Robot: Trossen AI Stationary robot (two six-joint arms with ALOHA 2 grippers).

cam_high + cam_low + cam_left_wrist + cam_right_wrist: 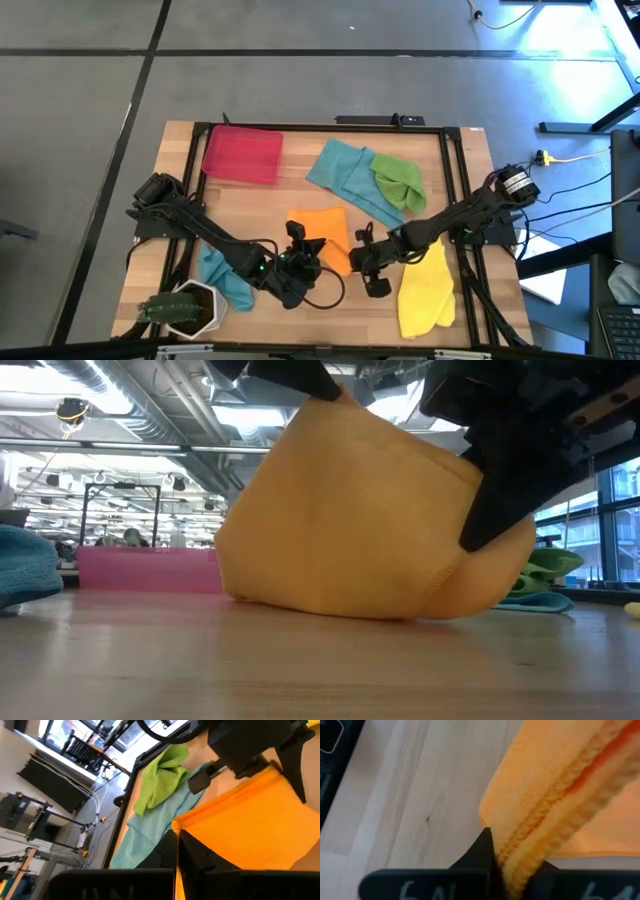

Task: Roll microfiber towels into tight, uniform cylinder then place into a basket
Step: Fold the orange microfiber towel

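Note:
The orange towel (322, 232) lies at the table's middle, raised like a tent in the low view (350, 510). My left gripper (303, 248) is shut on its near left part, and my right gripper (363, 252) is shut on its near right part. The red basket (243, 153) stands at the far left. A teal towel (343, 175) lies flat at the far middle, with the green towel (398, 180) partly on top of it. The yellow towel (427, 290) is spread at the near right. Another teal towel (225, 277) lies under my left arm. My left gripper pinches a corner of the orange towel (176, 826) between its two fingers, coming slantwise from the table's left. The corner is lifted, and the cloth spreads away from it toward my right gripper. The towel's lower part (330, 605) rests on the table. My right gripper pinches the towel's stitched hem (530, 851) between its two fingers, slanting down from the table's right. Two hemmed edges run side by side into the fingers. This side is held off the table (470, 470), and the cloth sags below it.
A white pot with a plant (187, 308) stands at the near left corner. Black frame rails (452, 170) run along the table's edges. Bare wood (300, 190) shows between the basket, the far towels and the orange towel.

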